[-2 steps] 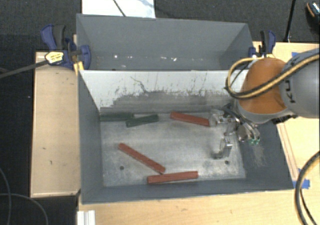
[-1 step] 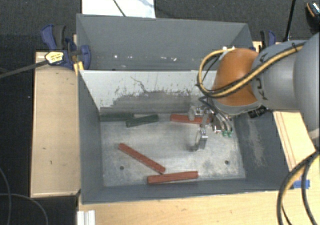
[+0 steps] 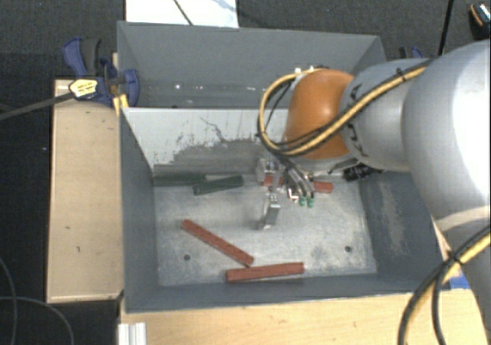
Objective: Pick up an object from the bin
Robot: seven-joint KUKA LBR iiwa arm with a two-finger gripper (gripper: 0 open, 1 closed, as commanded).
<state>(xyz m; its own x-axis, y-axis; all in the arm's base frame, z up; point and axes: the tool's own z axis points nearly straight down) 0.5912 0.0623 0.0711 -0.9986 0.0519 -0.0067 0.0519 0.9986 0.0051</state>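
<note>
Two dark green flat bars [image 3: 198, 180] at the back left of the grey metal bin [image 3: 138, 205], gripper [image 3: 268, 217] right of them, slanted red-brown flat stick [image 3: 216, 242] before them, second red-brown flat stick [image 3: 265, 272] nearest the front wall.

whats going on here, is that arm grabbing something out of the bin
The arm reaches into the grey bin from the right, and its gripper is low over bare floor near the bin's middle. Nothing shows held in it. A slanted reddish-brown stick and a flat reddish-brown stick lie in front of it, and dark green sticks lie to the back left. No pick has happened yet.
</note>
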